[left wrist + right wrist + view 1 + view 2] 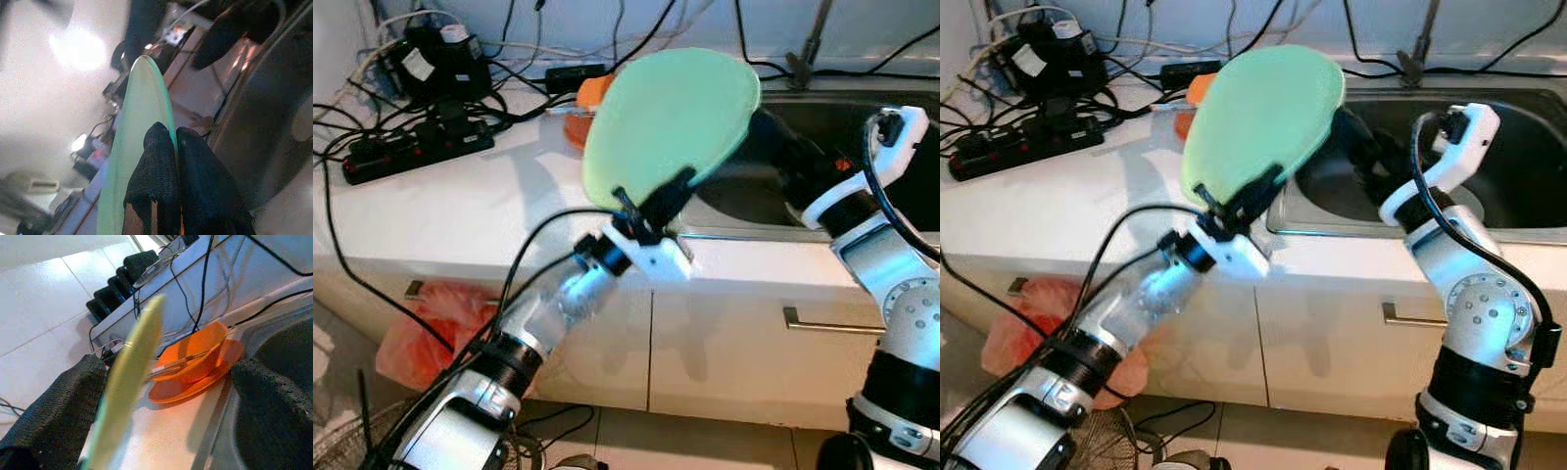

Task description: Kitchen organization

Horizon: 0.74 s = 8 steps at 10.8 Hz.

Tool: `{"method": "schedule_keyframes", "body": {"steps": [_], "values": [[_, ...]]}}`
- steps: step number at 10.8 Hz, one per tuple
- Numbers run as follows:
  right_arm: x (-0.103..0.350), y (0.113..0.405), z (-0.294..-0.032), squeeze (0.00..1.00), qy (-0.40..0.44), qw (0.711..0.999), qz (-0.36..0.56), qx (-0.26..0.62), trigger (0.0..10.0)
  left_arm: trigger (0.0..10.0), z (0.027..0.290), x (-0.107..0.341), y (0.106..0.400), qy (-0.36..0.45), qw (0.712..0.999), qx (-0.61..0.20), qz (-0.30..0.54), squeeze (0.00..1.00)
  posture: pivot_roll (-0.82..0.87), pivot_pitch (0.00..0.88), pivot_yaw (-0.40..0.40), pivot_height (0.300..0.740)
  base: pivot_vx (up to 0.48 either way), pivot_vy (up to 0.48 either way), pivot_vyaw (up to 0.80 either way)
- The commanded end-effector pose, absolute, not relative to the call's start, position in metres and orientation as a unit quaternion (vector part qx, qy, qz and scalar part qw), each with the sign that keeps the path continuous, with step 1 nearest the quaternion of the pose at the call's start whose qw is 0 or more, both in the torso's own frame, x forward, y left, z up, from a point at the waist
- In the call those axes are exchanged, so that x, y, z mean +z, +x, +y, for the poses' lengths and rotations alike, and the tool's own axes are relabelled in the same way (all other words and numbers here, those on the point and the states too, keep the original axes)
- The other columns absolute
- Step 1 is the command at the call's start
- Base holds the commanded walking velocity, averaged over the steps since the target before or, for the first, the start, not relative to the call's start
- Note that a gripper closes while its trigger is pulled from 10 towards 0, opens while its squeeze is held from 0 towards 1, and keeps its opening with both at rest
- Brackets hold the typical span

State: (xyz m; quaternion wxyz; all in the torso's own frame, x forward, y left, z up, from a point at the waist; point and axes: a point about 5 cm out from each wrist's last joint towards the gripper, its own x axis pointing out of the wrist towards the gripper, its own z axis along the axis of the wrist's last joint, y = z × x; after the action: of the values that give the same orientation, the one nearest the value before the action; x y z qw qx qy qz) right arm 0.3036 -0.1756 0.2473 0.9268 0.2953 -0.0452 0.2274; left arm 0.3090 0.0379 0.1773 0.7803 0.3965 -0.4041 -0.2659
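The left gripper (pixel 651 201) pinches the green plate (pixel 671 122) by its lower rim, fingers (pixel 161 171) closed, tilted above the tabletop (pixel 460 211). It looks stiff, light, slippery; the right gripper (pixel 1356 132), spread open, sits around its right edge.

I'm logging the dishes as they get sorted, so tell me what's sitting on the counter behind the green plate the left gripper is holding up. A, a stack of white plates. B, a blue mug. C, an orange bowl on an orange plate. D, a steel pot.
C: behind the green plate clamped in the left gripper, the right wrist view shows an orange bowl resting on an orange plate.
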Motion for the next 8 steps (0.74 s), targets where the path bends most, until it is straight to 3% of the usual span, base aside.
{"method": "schedule_keyframes", "body": {"steps": [1, 6, 7, 8], "values": [[0.251, 0.301, -0.164, 0.00, 0.294, 0.920, -0.041, 0.257, 10.0, 0.0, 0.031, 0.188, 0.303, 0.385, 0.765, -0.265, -0.442, 0.00, 0.05, 0.055, 0.053, 0.740, 0.000, 0.000, 0.00], [0.244, 0.306, -0.155, 0.00, 0.314, 0.913, -0.009, 0.259, 10.0, 0.0, 0.023, 0.198, 0.296, 0.372, 0.750, -0.252, -0.485, 0.00, 0.05, 0.067, 0.038, 0.740, 0.000, 0.000, 0.00], [0.238, 0.315, -0.161, 0.00, 0.365, 0.904, 0.017, 0.223, 10.0, 0.0, 0.023, 0.201, 0.294, 0.369, 0.744, -0.250, -0.497, 0.00, 0.05, 0.068, 0.034, 0.740, 0.000, 0.000, 0.00], [0.235, 0.322, -0.170, 0.00, 0.397, 0.898, 0.019, 0.191, 5.5, 0.0, 0.023, 0.199, 0.291, 0.371, 0.737, -0.256, -0.503, 0.00, 0.05, 0.068, 0.034, 0.740, 0.000, 0.000, 0.00]]}}
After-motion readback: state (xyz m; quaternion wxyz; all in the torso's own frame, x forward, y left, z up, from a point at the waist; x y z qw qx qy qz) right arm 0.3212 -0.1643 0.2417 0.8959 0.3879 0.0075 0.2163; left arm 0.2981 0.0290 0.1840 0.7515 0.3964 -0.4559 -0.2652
